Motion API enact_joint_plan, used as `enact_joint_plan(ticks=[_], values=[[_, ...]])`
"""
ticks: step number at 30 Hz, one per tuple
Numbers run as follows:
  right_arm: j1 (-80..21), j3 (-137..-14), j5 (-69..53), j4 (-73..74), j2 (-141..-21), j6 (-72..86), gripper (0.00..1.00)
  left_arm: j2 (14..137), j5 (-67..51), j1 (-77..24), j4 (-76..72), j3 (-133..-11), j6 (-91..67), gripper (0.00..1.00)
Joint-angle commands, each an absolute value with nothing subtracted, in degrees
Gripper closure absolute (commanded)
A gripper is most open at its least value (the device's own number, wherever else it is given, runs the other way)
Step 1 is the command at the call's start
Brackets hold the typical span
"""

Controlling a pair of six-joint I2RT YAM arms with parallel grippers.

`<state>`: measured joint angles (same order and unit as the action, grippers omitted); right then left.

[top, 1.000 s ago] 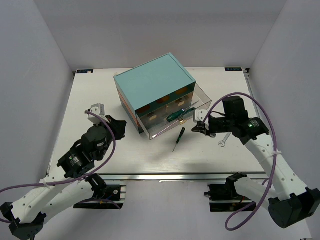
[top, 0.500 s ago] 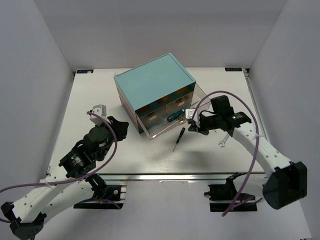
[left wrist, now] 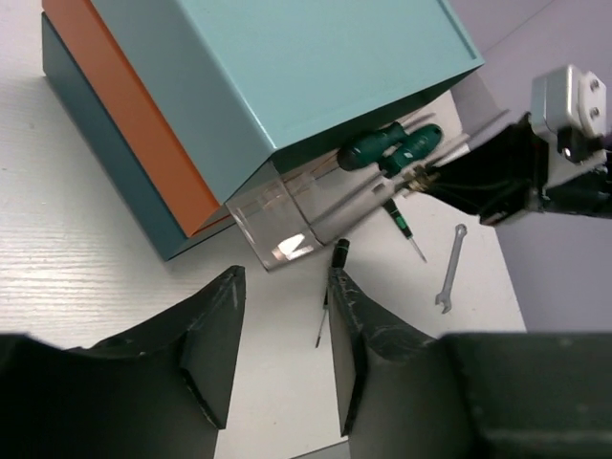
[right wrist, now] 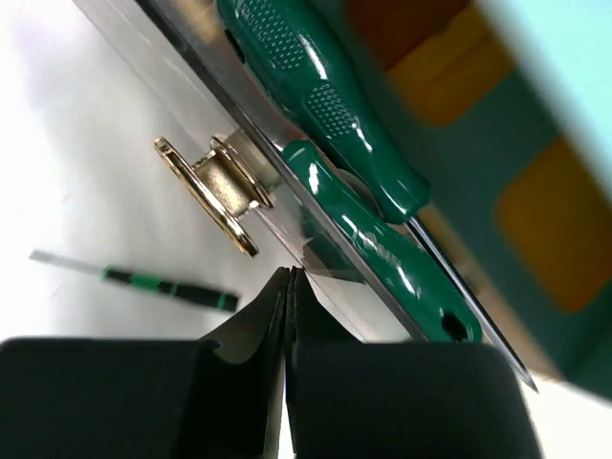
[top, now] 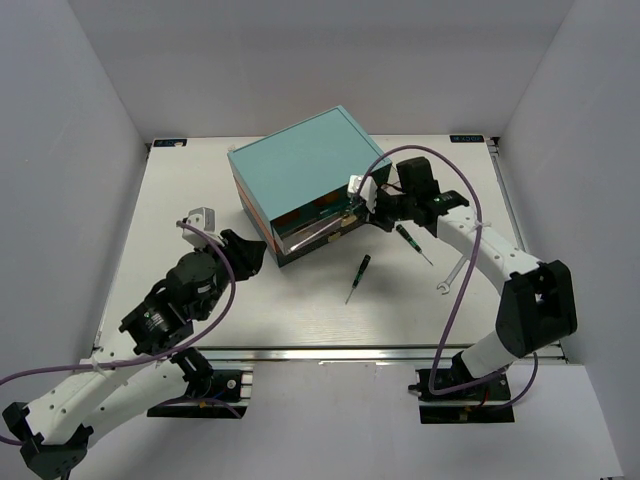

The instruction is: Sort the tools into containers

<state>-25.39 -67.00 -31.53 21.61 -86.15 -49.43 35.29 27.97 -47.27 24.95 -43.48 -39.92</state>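
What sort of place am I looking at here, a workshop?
Likely a robot test booth, not a workshop: plain white walls box in a white table, two arms bolted at its edge, one teal chest staged.

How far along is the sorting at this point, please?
Done: two green screwdrivers lie in the part-open drawer. In hand: the shut right tool sits at the drawer front by its knob; the left tool is open and empty. Left: two small screwdrivers and the wrench lie on the table.
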Motion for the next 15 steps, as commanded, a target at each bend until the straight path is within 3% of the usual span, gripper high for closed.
enact_joint_plan(ticks=[1,7,11,15], values=[[-25.84,-72.68,-31.38,15.21,-88.32,-47.11,1.0,35.07,26.55,-47.37,22.24,-42.8,-39.38,0.52],[-26.54,-76.98,-29.45,11.08,-93.68,-41.5,1.0,37.87,24.35,-47.37,18.46,-42.19,-38.67,0.67],[-26.54,-78.84,-26.55,7.22,-96.15,-34.91,1.0,41.04,21.45,-47.29,12.24,-40.96,-38.49,0.66],[-26.54,-78.4,-24.0,4.05,-96.06,-30.25,1.0,45.43,16.97,-47.37,6.34,-38.59,-40.07,0.58]])
